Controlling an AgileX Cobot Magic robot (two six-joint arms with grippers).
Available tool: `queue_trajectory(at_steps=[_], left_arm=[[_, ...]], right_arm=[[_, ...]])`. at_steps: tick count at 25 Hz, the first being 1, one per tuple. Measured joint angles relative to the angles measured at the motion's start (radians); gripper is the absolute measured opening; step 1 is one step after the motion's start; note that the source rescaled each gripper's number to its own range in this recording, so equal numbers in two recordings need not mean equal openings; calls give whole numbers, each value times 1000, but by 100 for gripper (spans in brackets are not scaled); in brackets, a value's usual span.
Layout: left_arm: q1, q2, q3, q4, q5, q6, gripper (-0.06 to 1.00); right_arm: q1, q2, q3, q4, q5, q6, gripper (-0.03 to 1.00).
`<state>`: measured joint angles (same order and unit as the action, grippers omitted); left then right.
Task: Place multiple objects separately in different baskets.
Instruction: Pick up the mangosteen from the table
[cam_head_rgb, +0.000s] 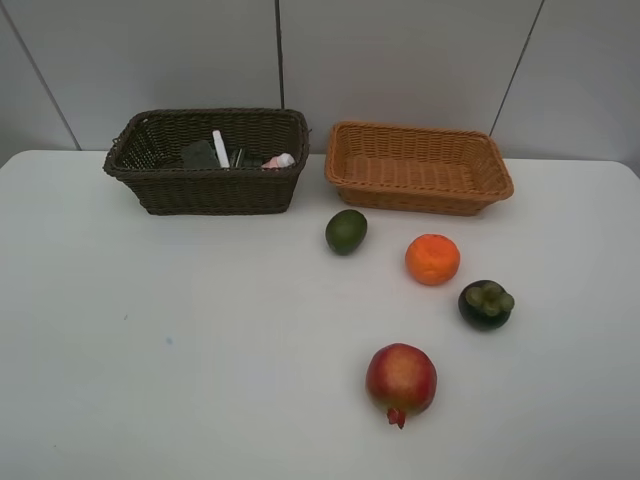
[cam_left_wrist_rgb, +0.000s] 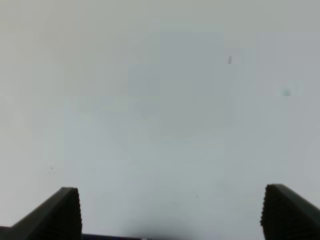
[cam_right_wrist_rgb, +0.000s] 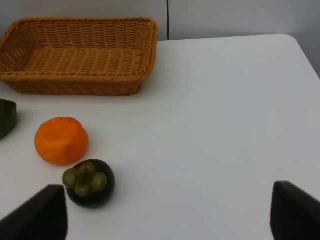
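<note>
I see my left gripper (cam_left_wrist_rgb: 172, 205) gaping over white table (cam_left_wrist_rgb: 150, 100), right gripper (cam_right_wrist_rgb: 170, 205) spread empty near dark mangosteen (cam_right_wrist_rgb: 90, 182), orange (cam_right_wrist_rgb: 61, 140) just beside it

avocado (cam_right_wrist_rgb: 6, 117): cut by frame edge | dark basket (cam_head_rgb: 215, 190) contents: partly hidden

A white table (cam_head_rgb: 150, 350) stands against a pale grey panelled wall (cam_head_rgb: 400, 60) with thin dark seams.

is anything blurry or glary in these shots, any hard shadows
Exterior high: soft even light, faint shadows under pomegranate and orange, no glare. Left wrist: table shows blocky patches, left gripper edges soft. Right wrist: mangosteen sharp, right gripper soft-edged.
</note>
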<state>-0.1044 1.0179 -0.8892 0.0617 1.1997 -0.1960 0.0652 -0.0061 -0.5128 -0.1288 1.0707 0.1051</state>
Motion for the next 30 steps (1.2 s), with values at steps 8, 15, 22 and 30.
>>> queue_trajectory(at_steps=[8,15,22,30], left_arm=[[0,-537,287,0,-39,166,87],[0,-894,349,-28,-92,207,87],[0,-1024,369,-90,-110,208,87],[0,-1024,379,-102,-128,219,87]], right_arm=[[0,0,0,0,0,0,71],[0,0,0,0,0,0,71],[0,0,0,0,0,0,71],[0,0,0,0,0,0,71]])
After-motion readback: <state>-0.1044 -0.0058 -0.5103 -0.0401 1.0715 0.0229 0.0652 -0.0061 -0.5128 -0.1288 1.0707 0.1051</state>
